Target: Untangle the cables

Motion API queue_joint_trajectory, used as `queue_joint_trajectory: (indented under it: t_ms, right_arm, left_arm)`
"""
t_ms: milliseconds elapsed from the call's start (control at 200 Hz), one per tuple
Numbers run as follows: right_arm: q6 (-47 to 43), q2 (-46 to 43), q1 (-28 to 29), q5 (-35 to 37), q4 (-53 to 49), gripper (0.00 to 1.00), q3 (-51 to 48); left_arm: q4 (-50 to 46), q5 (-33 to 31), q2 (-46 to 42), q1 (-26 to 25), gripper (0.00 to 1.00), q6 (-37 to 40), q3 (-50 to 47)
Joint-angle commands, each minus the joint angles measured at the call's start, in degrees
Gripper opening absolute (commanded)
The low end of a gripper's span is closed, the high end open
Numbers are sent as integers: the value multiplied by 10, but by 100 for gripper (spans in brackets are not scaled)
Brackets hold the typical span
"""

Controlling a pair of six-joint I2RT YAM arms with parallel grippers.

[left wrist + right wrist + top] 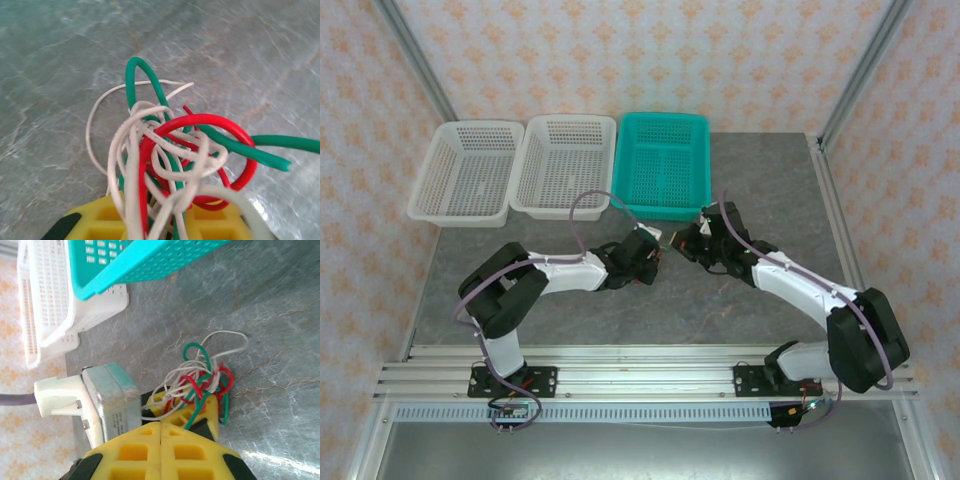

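A: cables [170, 150] where?
B: One knot, ctr of top view, below teal basket [665, 165]; left tool [157, 212] pinching it; right tool [160, 426] pressed together, holding anything? can't tell.
A: Handling?
B: Prob light, floppy, snaggy; take free green end [282, 162], pull slow.

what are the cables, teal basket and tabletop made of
Cables: probably thin wire in smooth plastic insulation; glossy red, green and white sheaths that bend in loose loops.
Teal basket: moulded plastic, judging by the even colour and regular grid of holes.
Tabletop: grey, stone-like veined pattern with a slight sheen; could be real stone or a printed laminate.
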Motion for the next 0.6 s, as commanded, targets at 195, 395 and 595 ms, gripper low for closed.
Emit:
queue_joint_trajectory:
  t_ms: [195,395,595]
  right_arm:
    - [53,-158,-147,41,-57,0,-59]
    - [56,-233,-229,46,-97,0,-85]
    - [14,-187,-190,-23,-64,0,-84]
  left_arm:
    - [-36,-60,-10,28,7,-59,-77]
    - [-24,-55,-29,38,6,-80,-119]
    - [31,21,-70,18,6,-53,-135]
